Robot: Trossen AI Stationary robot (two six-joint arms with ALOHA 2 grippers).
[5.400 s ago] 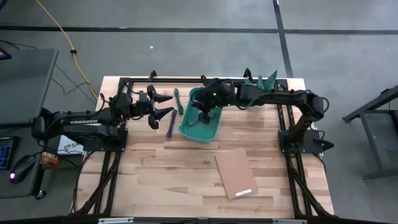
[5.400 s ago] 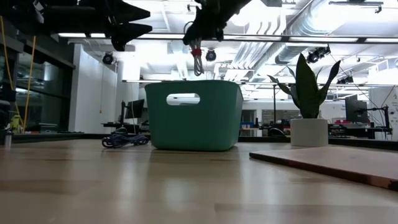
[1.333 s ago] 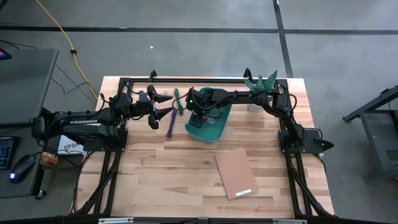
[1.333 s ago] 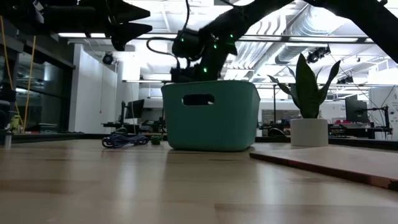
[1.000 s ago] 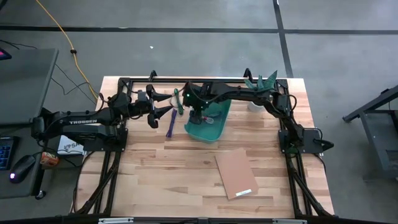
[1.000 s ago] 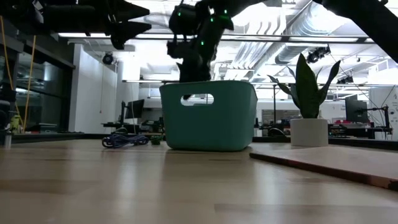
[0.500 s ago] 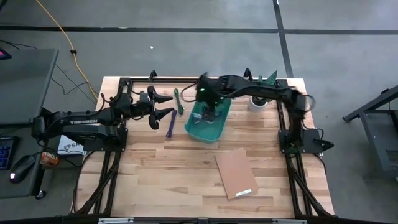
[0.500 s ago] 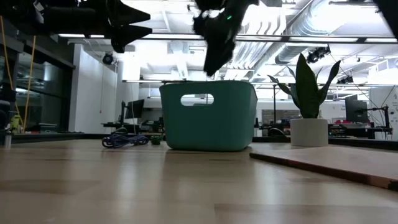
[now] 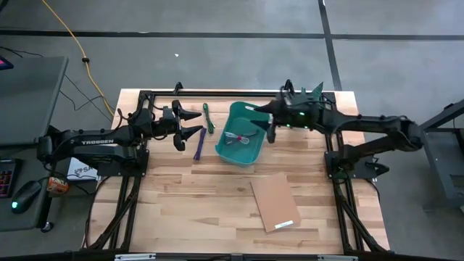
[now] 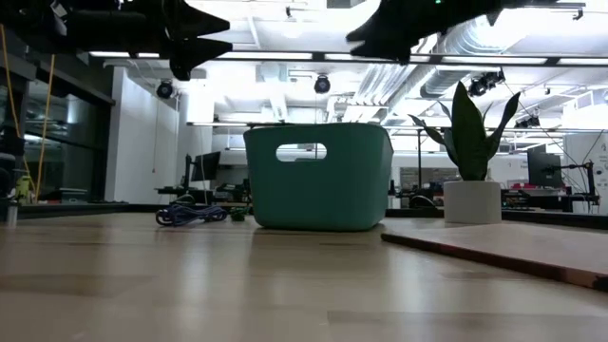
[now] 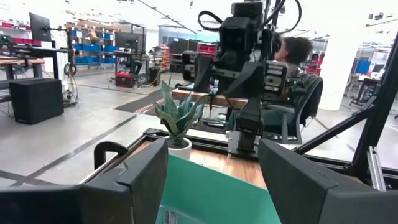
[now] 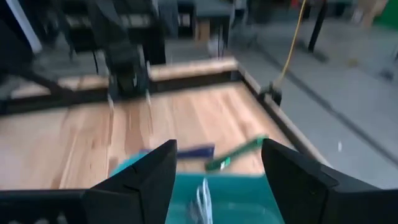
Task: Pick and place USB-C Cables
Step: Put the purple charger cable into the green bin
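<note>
A teal bin [image 9: 241, 138] is seen on the far middle of the wooden counter [image 9: 217, 210], tilted slightly in the high view. Inside it, a grey cable [image 9: 237, 141] and a white-and-red cable [image 9: 249, 135] are seen lying on its floor. A purple cable [image 9: 199, 148] is laid on the counter just beside the bin's left side, and a green cable [image 9: 206, 116] is laid near the far edge, a little beyond the purple one. The right tool [image 9: 264, 120] is held above the bin's right rim, its 2 fingers spread apart and nothing gripped between them. The left tool [image 9: 195, 122] is held in the air beside the green and purple cables, also released and empty. A brown cardboard sheet [image 9: 274, 201] is laid flat on the near part of the counter, well apart from the bin. A potted plant [image 10: 472, 177] is placed at the far right edge of the counter. A seated person [image 11: 298, 68] is seen in the room beyond the counter.
</note>
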